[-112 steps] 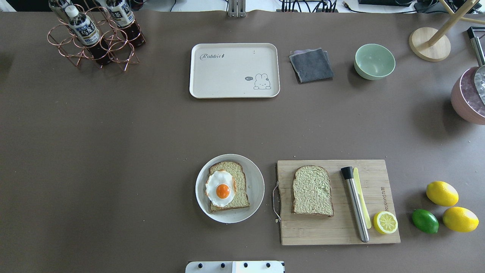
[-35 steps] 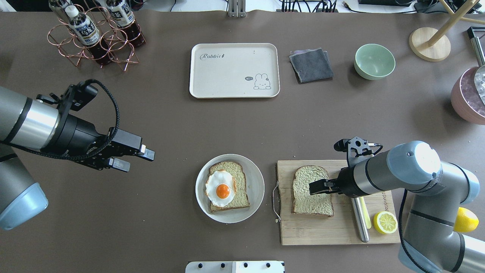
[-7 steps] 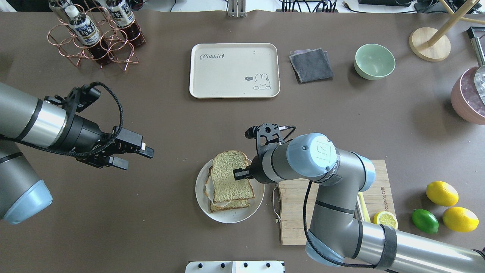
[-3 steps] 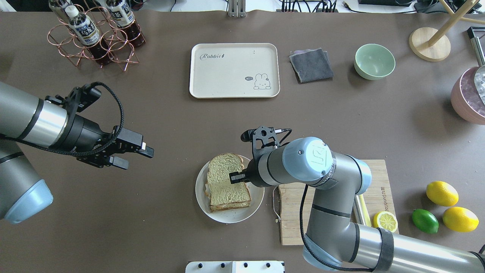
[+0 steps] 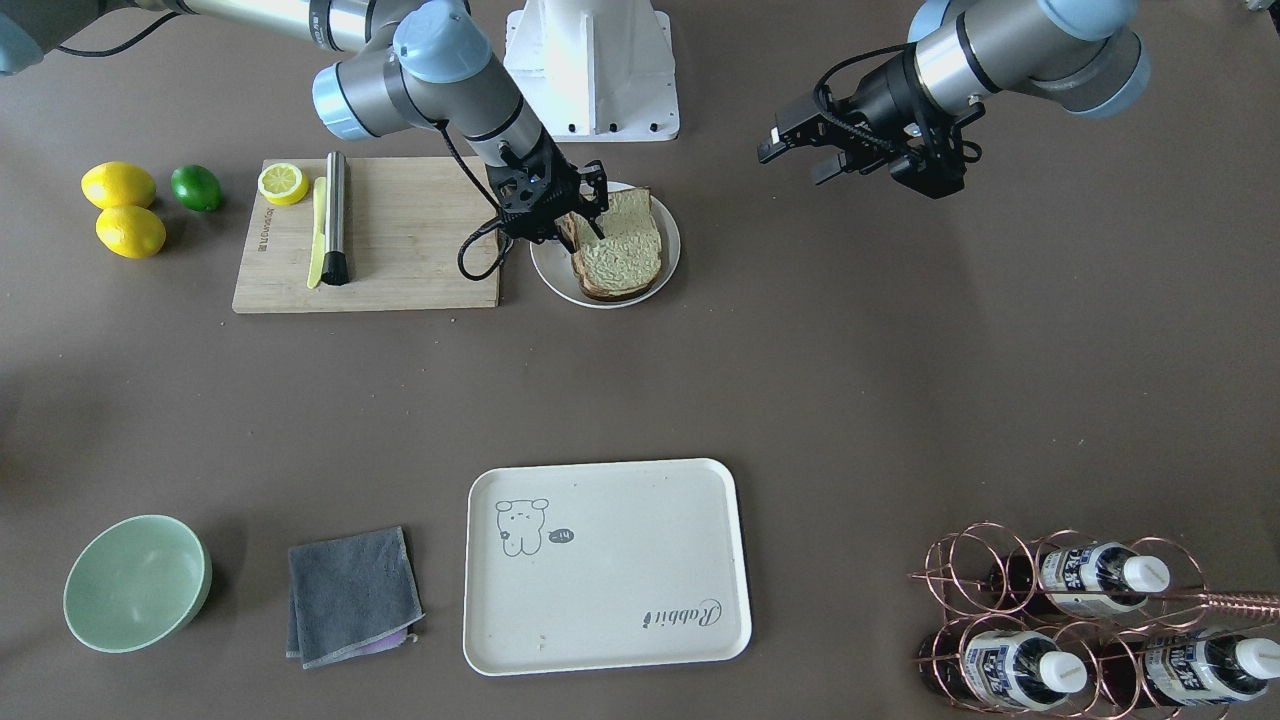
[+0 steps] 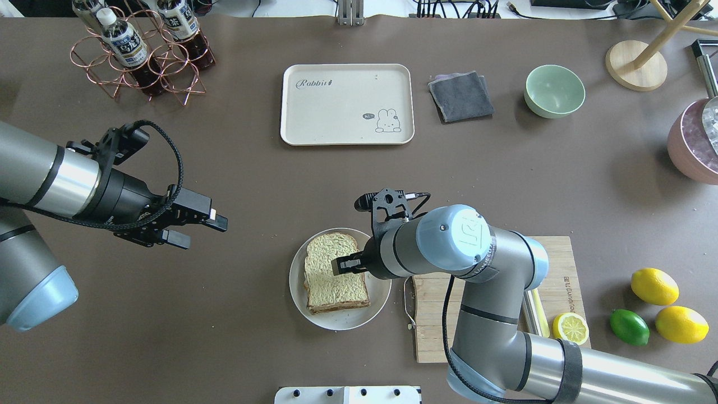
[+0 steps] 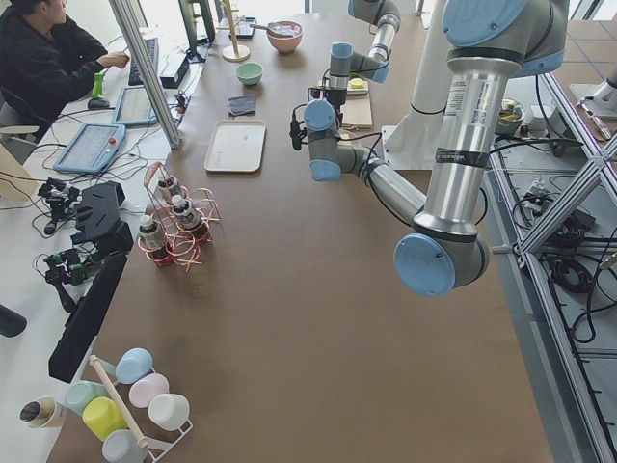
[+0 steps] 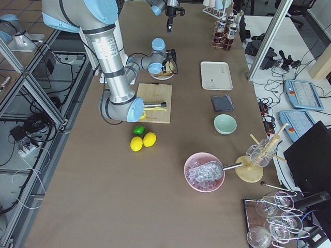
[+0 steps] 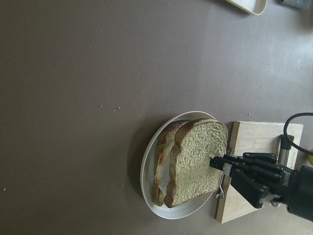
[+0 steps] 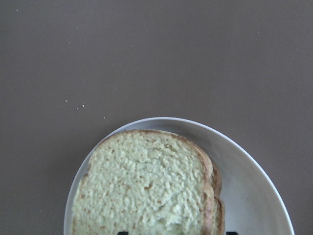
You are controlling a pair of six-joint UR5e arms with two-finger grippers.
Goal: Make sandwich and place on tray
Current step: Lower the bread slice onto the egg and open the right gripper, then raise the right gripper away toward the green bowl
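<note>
The right gripper [image 6: 341, 264] is opening and has let go of one edge of the upper slice of the sandwich [image 6: 331, 286]. The sandwich is made of two brown-crusted bread slices with porous greenish-beige crumb and a white fried egg [image 9: 165, 159] between them. The released edge appears slightly raised, so the upper slice is tilted over the egg and the lower slice. The sandwich is located on the round, glossy white plate [image 6: 336, 321], inside its rim.

The left gripper [image 6: 202, 234] is positioned above the table with its jaws spread apart and nothing between them. It is well apart from the plate.

The cream-white rounded-rectangle plastic tray [image 6: 336, 112], smooth and with a raised lip, is located at the far side of the table. It is separated from the plate by a wide stretch of matte brown table surface [image 6: 348, 179]. The rectangular wooden cutting board [image 6: 432, 336] is located just beside the plate, on the right arm's side.
</note>
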